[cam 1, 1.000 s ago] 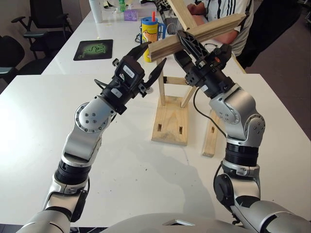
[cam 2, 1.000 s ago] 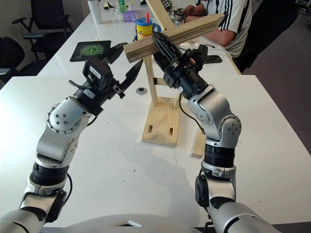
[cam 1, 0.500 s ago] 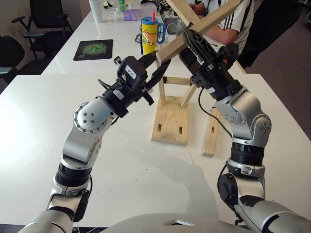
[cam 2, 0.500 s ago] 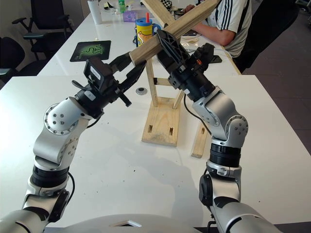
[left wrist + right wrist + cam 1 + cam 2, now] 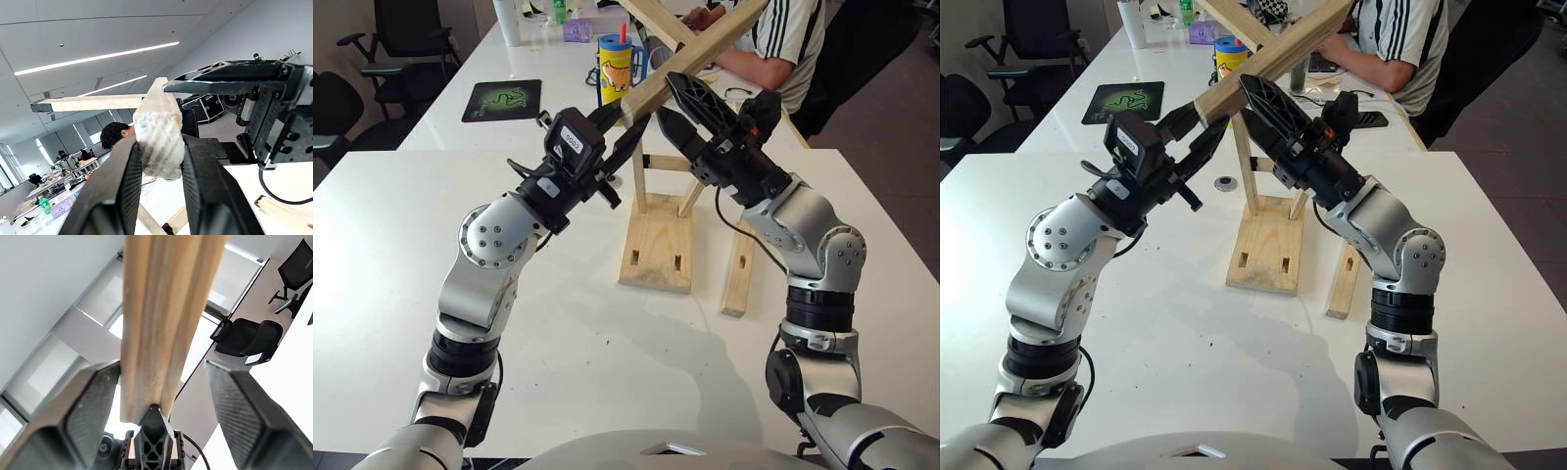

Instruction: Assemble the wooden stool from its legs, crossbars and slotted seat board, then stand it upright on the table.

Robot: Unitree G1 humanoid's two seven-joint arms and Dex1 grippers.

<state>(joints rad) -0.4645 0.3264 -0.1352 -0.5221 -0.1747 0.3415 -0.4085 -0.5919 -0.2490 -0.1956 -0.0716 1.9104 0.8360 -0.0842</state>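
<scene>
A crossed wooden leg piece hangs tilted in the air above the table. My left gripper is shut on its lower end, and the left wrist view shows that end pinched between the fingers. Just above, my right gripper is open; the beam passes between its fingers with a gap on one side. The slotted seat board lies flat on the table below. A leg frame with a crossbar stands in it.
A loose wooden piece lies on the table right of the seat board. A small round object sits on the table behind my left arm. The table behind holds a yellow and blue mug and a black mat.
The crossed piece has tilted steeper. My left gripper shut on its lower end. My right gripper opened and shifted slightly.
</scene>
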